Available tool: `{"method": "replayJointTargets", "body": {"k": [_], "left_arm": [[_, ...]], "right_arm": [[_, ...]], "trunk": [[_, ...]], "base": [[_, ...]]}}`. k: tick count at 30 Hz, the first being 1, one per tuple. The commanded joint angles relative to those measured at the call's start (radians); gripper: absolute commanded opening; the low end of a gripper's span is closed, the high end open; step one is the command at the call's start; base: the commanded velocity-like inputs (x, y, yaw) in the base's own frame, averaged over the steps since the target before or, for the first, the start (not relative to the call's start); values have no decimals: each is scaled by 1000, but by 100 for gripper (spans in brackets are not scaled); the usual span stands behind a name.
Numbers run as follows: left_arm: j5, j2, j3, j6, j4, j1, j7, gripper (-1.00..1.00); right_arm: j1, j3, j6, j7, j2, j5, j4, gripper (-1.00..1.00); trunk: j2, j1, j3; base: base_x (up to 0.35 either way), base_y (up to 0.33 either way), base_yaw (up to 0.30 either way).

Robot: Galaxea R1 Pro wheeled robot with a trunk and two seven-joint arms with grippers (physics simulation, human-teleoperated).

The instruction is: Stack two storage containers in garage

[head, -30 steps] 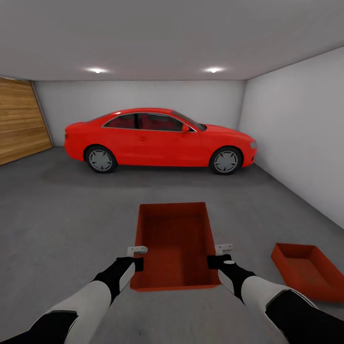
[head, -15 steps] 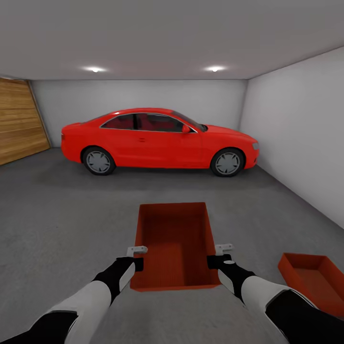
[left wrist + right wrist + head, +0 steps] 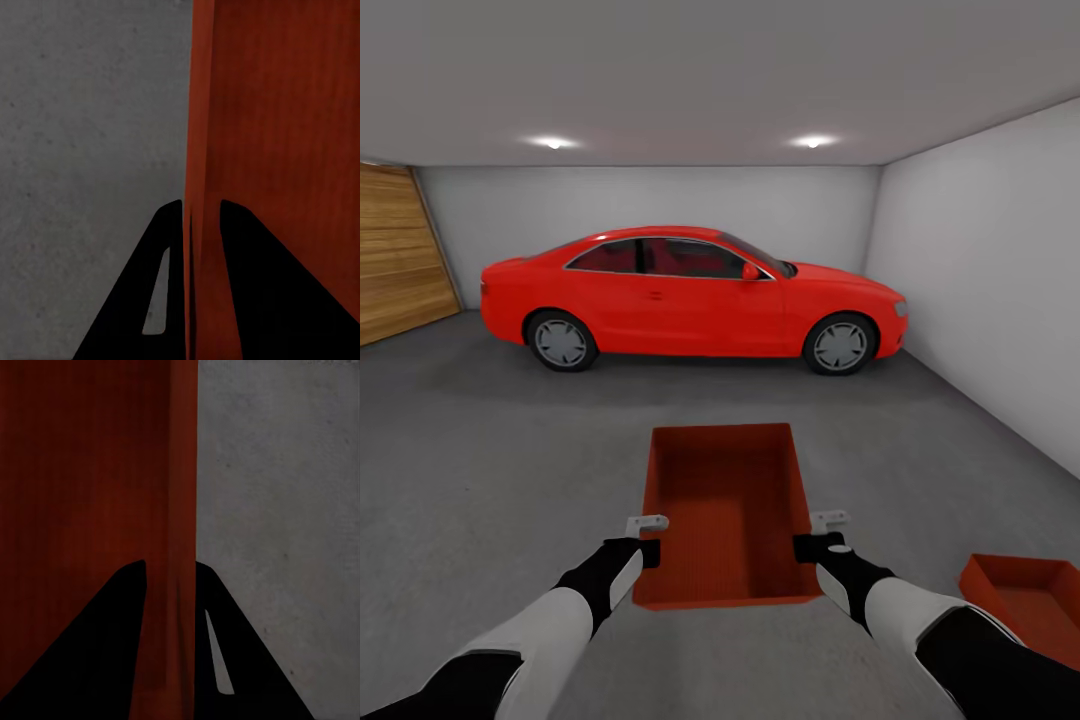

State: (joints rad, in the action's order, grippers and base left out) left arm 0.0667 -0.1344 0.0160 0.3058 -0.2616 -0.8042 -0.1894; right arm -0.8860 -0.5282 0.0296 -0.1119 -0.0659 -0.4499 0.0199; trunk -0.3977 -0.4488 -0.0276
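Note:
I am in the garage. One orange-red storage container (image 3: pixel 725 510) hangs in front of me above the grey concrete floor (image 3: pixel 490 450), carried between both arms. My left gripper (image 3: pixel 648 540) is shut on its left wall (image 3: pixel 199 112), and my right gripper (image 3: pixel 812 538) is shut on its right wall (image 3: pixel 180 472). In both wrist views the black fingers (image 3: pixel 169 247) (image 3: pixel 127 600) straddle the thin wall. The other storage container (image 3: pixel 1025 600) rests on the floor at my lower right, partly cut off by the frame edge and my right arm.
A red car (image 3: pixel 690 295) is parked side-on across the back of the room. A wooden plank door (image 3: pixel 395 250) is at the left, and a pale wall (image 3: pixel 990 280) runs along the right. Open concrete lies between me and the car.
The whole view has advanced: the car looks slightly larger and the container on the floor has slid toward the lower right corner. The held container and both arms keep their place in the picture.

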Motion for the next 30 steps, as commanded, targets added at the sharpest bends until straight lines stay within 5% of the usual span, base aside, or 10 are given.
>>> {"method": "replayJointTargets", "body": {"k": [1, 30], "left_arm": [[-30, 2, -7, -2, -5, -1, -16, -100], [-30, 2, -7, -4, -5, -1, -16, -100]], "right_arm": [[-1, 16, 6, -5, 0, -20, -21, -100], [-2, 16, 6, -5, 2, -20, -21, -100]], "trunk": [[-2, -1, -2], [-2, -1, -2]], "base": [[323, 0, 0], [323, 0, -4]]}}
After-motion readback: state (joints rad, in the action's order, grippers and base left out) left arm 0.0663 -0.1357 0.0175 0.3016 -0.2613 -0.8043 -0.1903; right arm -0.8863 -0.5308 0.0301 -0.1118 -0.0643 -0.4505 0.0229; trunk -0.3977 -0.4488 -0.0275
